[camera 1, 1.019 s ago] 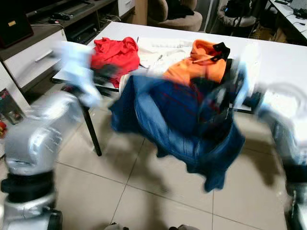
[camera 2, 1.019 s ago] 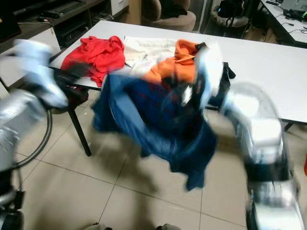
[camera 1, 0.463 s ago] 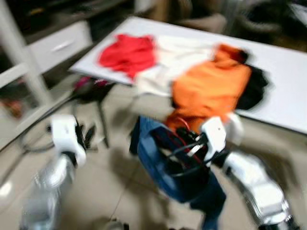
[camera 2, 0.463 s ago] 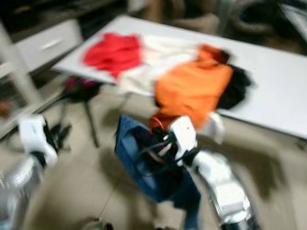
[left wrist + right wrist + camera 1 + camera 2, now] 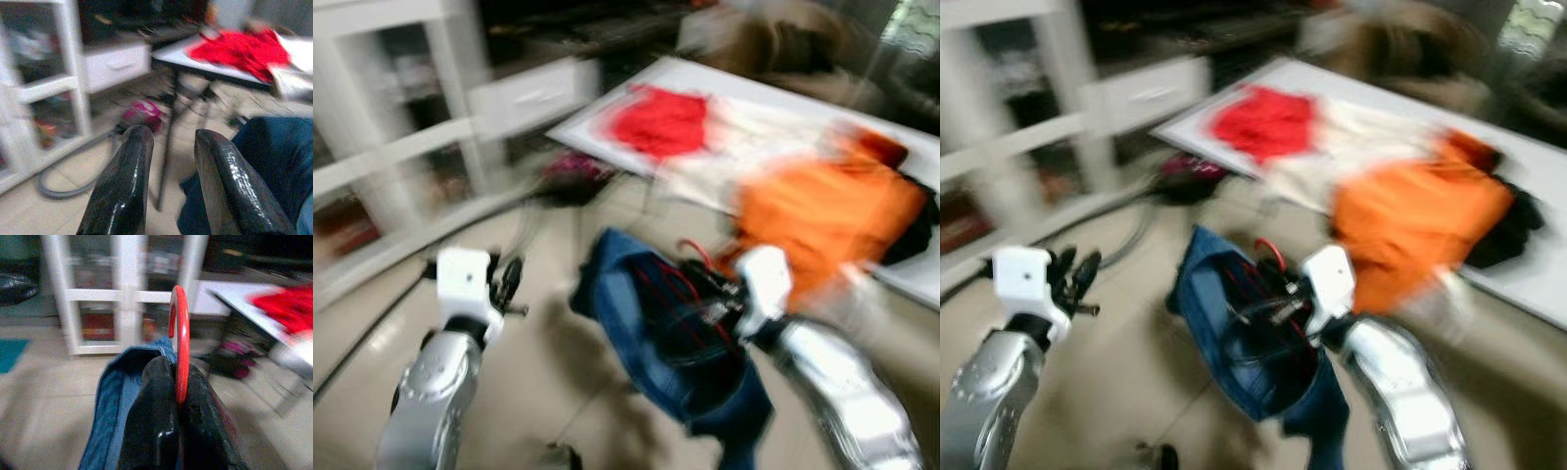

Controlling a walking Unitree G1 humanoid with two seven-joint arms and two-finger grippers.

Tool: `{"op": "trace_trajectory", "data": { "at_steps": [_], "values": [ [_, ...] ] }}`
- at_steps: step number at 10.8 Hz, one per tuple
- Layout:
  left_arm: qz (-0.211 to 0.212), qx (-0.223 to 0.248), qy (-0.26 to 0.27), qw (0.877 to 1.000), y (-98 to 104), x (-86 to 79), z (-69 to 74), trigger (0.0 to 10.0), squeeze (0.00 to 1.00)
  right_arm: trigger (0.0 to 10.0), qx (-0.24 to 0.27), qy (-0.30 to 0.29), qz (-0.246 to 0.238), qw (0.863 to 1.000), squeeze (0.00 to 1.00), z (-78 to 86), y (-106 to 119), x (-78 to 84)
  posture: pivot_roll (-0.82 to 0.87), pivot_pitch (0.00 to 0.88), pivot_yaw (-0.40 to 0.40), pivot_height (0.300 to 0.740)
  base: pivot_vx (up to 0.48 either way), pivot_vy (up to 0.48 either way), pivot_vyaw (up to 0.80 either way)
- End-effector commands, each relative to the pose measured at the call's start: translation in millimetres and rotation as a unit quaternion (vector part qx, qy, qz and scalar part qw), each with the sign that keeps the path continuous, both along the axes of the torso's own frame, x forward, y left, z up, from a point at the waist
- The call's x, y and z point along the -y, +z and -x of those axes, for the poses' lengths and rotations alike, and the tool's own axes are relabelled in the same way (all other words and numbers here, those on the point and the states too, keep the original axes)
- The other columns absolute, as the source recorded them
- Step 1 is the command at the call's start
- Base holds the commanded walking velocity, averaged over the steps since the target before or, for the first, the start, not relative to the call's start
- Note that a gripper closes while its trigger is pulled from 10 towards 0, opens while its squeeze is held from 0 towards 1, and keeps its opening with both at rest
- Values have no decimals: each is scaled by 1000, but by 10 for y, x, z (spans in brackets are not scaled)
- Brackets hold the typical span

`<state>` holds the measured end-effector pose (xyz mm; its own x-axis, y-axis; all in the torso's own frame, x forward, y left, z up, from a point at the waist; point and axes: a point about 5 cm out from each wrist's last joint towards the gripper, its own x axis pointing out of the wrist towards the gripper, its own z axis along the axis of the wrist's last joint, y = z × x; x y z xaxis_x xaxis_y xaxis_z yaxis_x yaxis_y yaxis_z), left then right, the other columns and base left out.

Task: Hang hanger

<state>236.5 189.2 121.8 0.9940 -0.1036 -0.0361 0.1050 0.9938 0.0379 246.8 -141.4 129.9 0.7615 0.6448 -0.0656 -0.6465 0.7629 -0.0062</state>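
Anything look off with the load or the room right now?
The denim garment sags in a bunch off the red hanger pinched in the right gripper, not draped squarely. Red and orange clothes lie heaped on the table. Blur hides finer detail.

Red cloth (image 5: 658, 119) & orange garment (image 5: 822, 211) on white table (image 5: 597, 106), w/ white cabinet (image 5: 391, 147) nearby.

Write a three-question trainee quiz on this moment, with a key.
1. True or false: the right gripper is shut on the red hanger.
2. What hangs from that hanger? A) orange top B) blue jeans C) red shirt
3. Fill in: the left gripper is open and holds ____.

Key: 1 true. 2 B, the blue jeans; the orange top and red shirt lie on the table. 3 nothing.
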Motion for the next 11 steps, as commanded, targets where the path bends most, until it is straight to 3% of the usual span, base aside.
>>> {"op": "trace_trajectory", "data": {
  "at_steps": [1, 5, 8, 11],
  "values": [
    [-4, -1, -5, 1000, -3, 31, 23, 10000, 0, 10000, 24, 14, -23, 999, 0, 1, 151, -16, -88, 0, -38, 740, 0, 0, 800],
    [-13, 17, -25, 999, 101, 141, 117, 10000, 0, 10000, 24, 72, -42, 996, 0, 46, 347, 26, -76, 0, -24, 740, 0, 0, 800],
    [-29, 15, -20, 999, 112, 136, 182, 10000, 0, 10000, 21, 102, -34, 994, 0, 12, 406, -20, -58, 0, -41, 740, 0, -353, 800],
    [-41, 12, -2, 999, 121, 89, 286, 10000, 0, 10000, 10, 76, -46, 996, 0, -39, 307, -130, -24, 0, -66, 740, 0, -375, 800]
  ]
}}
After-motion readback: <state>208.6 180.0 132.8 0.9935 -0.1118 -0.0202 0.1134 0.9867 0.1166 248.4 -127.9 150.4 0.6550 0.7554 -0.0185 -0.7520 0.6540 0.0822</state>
